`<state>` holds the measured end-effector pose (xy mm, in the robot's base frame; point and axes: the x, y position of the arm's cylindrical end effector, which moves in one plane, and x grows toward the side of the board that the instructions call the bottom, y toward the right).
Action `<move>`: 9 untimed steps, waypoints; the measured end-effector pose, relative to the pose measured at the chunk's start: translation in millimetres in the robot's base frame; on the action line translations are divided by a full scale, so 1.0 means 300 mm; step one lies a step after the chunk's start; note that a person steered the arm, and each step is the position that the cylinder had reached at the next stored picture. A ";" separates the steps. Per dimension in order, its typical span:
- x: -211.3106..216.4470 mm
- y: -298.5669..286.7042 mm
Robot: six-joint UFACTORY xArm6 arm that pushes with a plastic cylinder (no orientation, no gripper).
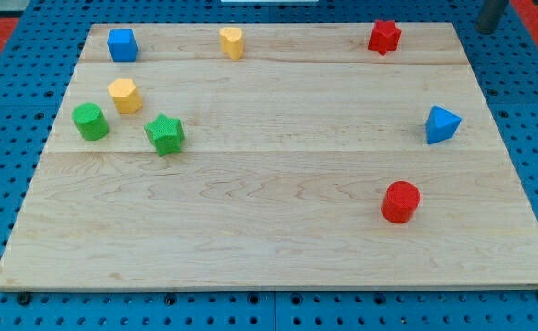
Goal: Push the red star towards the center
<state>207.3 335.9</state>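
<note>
The red star [384, 37] sits near the top edge of the wooden board [269, 202], right of the middle. My tip [486, 30] shows at the view's top right corner, just off the board's top right corner. It is well to the right of the red star and touches no block.
A blue triangle [441, 124] lies near the right edge and a red cylinder [400, 201] at the lower right. A yellow block [231, 42] and a blue cube [121, 44] sit along the top. A yellow hexagon [124, 95], green cylinder [90, 121] and green star [165, 134] cluster at the left.
</note>
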 end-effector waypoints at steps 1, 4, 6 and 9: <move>0.000 0.000; 0.078 -0.312; 0.005 -0.439; 0.205 -0.575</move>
<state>268.8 163.4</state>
